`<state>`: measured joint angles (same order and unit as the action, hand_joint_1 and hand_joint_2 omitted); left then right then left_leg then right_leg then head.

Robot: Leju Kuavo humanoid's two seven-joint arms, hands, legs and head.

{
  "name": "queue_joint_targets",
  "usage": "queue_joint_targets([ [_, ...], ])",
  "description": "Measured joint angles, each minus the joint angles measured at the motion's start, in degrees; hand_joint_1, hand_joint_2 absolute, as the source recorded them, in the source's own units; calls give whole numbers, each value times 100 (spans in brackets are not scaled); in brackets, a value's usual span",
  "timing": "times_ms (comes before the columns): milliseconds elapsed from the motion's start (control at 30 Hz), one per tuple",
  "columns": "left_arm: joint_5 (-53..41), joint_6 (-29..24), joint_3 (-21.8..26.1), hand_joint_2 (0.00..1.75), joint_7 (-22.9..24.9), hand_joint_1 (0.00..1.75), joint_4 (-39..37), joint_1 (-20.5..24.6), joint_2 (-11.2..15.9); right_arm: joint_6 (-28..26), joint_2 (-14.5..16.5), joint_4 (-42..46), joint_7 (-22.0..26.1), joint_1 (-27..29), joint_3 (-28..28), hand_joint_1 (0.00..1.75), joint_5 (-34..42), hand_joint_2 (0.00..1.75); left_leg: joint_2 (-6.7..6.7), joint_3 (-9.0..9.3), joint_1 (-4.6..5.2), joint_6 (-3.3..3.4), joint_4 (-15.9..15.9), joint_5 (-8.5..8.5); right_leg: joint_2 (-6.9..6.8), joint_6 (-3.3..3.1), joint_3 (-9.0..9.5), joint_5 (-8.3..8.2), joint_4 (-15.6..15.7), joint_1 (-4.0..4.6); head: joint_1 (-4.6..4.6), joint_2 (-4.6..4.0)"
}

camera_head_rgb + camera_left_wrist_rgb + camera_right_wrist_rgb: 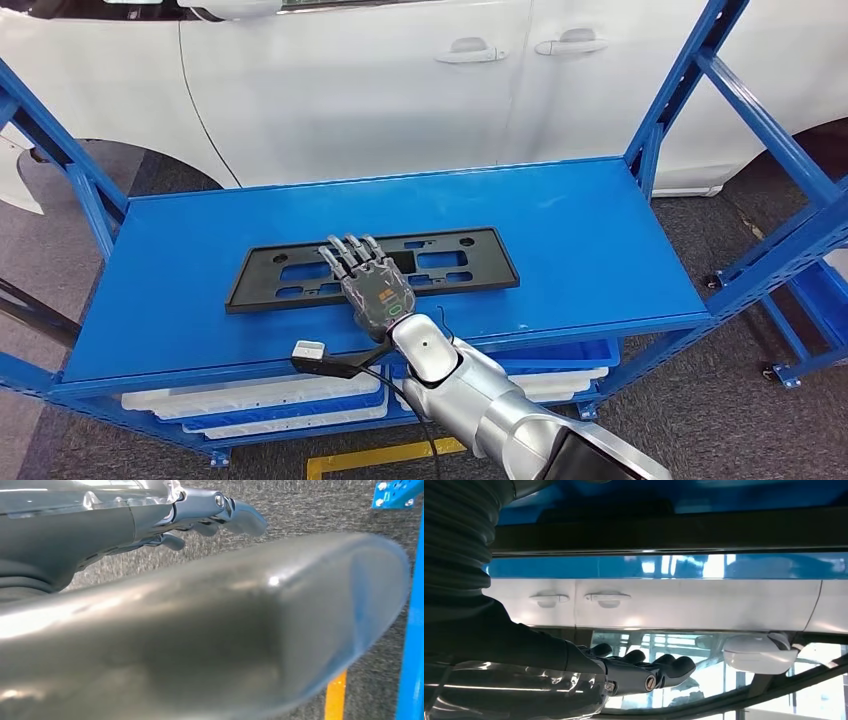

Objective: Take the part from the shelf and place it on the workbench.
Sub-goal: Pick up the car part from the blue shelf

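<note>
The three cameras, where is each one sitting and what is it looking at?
Head view: high on the body, looking down at the blue metal shelf and flat black plastic frame part; right hand over it.
Left wrist view: behind the left hand, facing grey carpet.
Right wrist view: behind the right hand, facing the white car.
Head and right wrist views share the car and shelf.

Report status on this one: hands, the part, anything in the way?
Right hand flat over black frame part, fingers extended, no grip. Left hand hanging by floor, holding nothing. Part lying on blue shelf. Nothing blocking.
</note>
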<state>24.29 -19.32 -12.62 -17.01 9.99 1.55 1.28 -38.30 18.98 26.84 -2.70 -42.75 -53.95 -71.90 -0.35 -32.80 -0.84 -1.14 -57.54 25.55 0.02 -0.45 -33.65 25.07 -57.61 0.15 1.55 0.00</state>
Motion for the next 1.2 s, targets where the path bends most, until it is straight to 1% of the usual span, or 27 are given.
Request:
queue_joint_targets([
  [67, -15, 3, -26, 0, -2, 0, 0, 0, 0, 24, 0, -37, -185, -14, 43, 0, -89, 175, 5, -9, -18, 71, 20, -31, 0, 56, -29, 42, -49, -10, 0, -1],
  [100, -25, 5, -35, 0, -3, 0, 0, 1, 0, 37, -4, -61, -276, -31, 80, 0, -133, 175, 9, -11, -30, 107, 34, -47, 0, 82, -90, 139, -186, -15, -9, -1],
  [133, -30, 6, -41, 0, -4, 0, 0, 3, 0, 49, -15, -87, -330, -51, 118, 0, -161, 175, 14, -15, -41, 135, 45, -60, 0, 104, -212, 298, -451, -22, -16, -1],
  [200, -34, 1, -43, 0, -6, 0, 0, 7, 4, 86, -48, -159, -334, -79, 187, 0, -193, 175, 16, -38, -34, 161, 43, -69, 0, 132, -588, 675, -1256, -35, -33, -2],
  [233, -32, -3, -43, 0, -6, 0, 0, 6, 8, 108, -66, -202, -320, -82, 213, 0, -211, 175, 15, -45, -31, 164, 41, -72, 0, 138, -749, 783, -1592, -39, -34, -2],
  [267, -29, -8, -43, 0, -6, 0, 0, 4, 11, 124, -79, -243, -307, -80, 235, 0, -236, 175, 14, -48, -29, 165, 39, -73, 0, 136, -819, 787, -1737, -39, -34, -2],
  [300, -23, -13, -43, 0, -6, 0, 0, 3, 13, 133, -87, -279, -301, -80, 253, 0, -263, 175, 11, -46, -26, 164, 37, -73, 0, 125, -774, 683, -1644, -38, -34, -1],
  [333, -19, -15, -43, 0, -8, 0, 0, 3, 14, 136, -91, -307, -301, -85, 265, 0, -289, 175, 8, -39, -23, 161, 35, -72, 0, 102, -616, 496, -1326, -36, -34, -1],
  [400, -13, -20, -43, 0, -16, 0, 0, 12, 13, 139, -89, -343, -302, -111, 274, 0, -330, 175, 3, -32, -8, 137, 25, -65, -2, 38, -198, 147, -484, -22, -33, -1],
  [433, -13, -22, -43, 0, -26, 0, 0, 17, 13, 143, -87, -357, -302, -125, 276, 0, -355, 175, 2, -36, 2, 112, 18, -63, -4, 16, -61, 58, -195, -10, -31, -1],
  [467, -11, -24, -43, 0, -38, 0, 0, 20, 15, 146, -85, -371, -303, -136, 276, 0, -384, 175, 2, -43, 9, 80, 15, -63, -4, 1, 0, 33, -53, 2, -29, -1],
  [533, -8, -27, -43, 0, -76, 0, 0, 23, 21, 152, -78, -399, -323, -146, 276, 0, -479, 175, 4, -46, 10, 4, 27, -70, -1, -35, -2, 27, -12, 13, -30, -1],
  [567, -3, -27, -43, 0, -96, 0, 0, 22, 24, 153, -65, -414, -343, -149, 276, 14, -541, 175, 5, -51, 4, -30, 10, -46, -1, -66, 8, 11, 13, 3, -29, -1],
  [633, 8, -28, -43, 0, -128, 0, 0, 26, 32, 175, -8, -437, -388, -163, 276, 100, -683, 175, 6, -179, -6, -89, -303, 171, -5, -126, 33, -21, 70, -24, -19, -2],
  [667, 16, -30, -43, 0, -140, 0, 0, 29, 37, 213, 22, -448, -405, -166, 276, 144, -744, 175, 7, -330, -14, -112, -644, 359, -7, -142, 39, -26, 79, -27, -14, -2],
  [700, 26, -36, -43, 0, -150, 0, 0, 32, 42, 278, 48, -456, -416, -163, 274, 173, -788, 175, 8, -515, -16, -132, -1052, 551, -9, -152, 38, -26, 77, -23, -11, -2],
  [733, 37, -45, -43, 0, -162, 0, 0, 33, 46, 363, 63, -461, -424, -154, 268, 175, -813, 175, 8, -684, -19, -146, -1414, 683, -12, -157, 36, -24, 73, -15, -11, -2],
  [767, 50, -60, -43, 0, -175, 0, 0, 29, 47, 460, 72, -464, -427, -142, 260, 175, -825, 175, 9, -781, -19, -152, -1615, 715, -13, -161, 36, -21, 67, -5, -12, -2],
  [800, 66, -78, -42, 0, -190, 0, 0, 24, 48, 556, 82, -459, -428, -132, 247, 175, -816, 175, 9, -771, -19, -149, -1592, 634, -12, -165, 37, -17, 60, 2, -11, -2],
  [833, 83, -96, -39, 0, -203, 0, 0, 20, 51, 635, 95, -447, -429, -127, 232, 175, -794, 175, 10, -642, -19, -136, -1324, 452, -8, -167, 42, -12, 52, 10, -11, -2],
  [900, 107, -125, -34, 0, -227, 0, 0, 22, 61, 732, 126, -396, -429, -137, 190, 175, -701, 175, 14, -227, -4, -85, -472, 80, 2, -152, 47, 0, 39, 30, -13, -1],
  [933, 111, -134, -32, 0, -240, 0, 0, 28, 66, 747, 138, -369, -429, -148, 161, 175, -639, 175, 13, -75, 9, -50, -152, -20, 5, -133, 38, 0, 33, 41, -15, -1],
  [967, 111, -141, -31, 0, -252, 0, 0, 34, 69, 750, 149, -347, -427, -156, 133, 175, -576, 175, 11, -2, 24, -19, 13, -47, 5, -110, 26, -2, 29, 50, -15, -1],
  [1067, 111, -154, -30, 0, -287, 0, 0, 35, 71, 697, 167, -297, -424, -180, 83, 175, -408, 175, 4, 11, 21, 63, 79, -62, 4, -27, 8, 3, 16, 51, -17, -1],
  [1100, 111, -158, -30, 0, -298, 0, 0, 32, 69, 659, 170, -280, -423, -198, 76, 175, -354, 175, 11, 22, 6, 94, 105, -79, 5, 3, -26, 71, -68, 50, -25, -1],
  [1133, 111, -164, -30, 0, -308, 0, 0, 33, 68, 618, 171, -268, -421, -218, 71, 175, -304, 175, 18, 33, -11, 122, 131, -96, 6, 33, -109, 198, -263, 44, -31, -1],
  [1200, 111, -173, -30, 0, -320, 0, 0, 38, 67, 556, 172, -256, -417, -235, 63, 175, -243, 175, 27, 35, -17, 151, 144, -108, 5, 84, -446, 578, -996, 12, -45, -1],
])
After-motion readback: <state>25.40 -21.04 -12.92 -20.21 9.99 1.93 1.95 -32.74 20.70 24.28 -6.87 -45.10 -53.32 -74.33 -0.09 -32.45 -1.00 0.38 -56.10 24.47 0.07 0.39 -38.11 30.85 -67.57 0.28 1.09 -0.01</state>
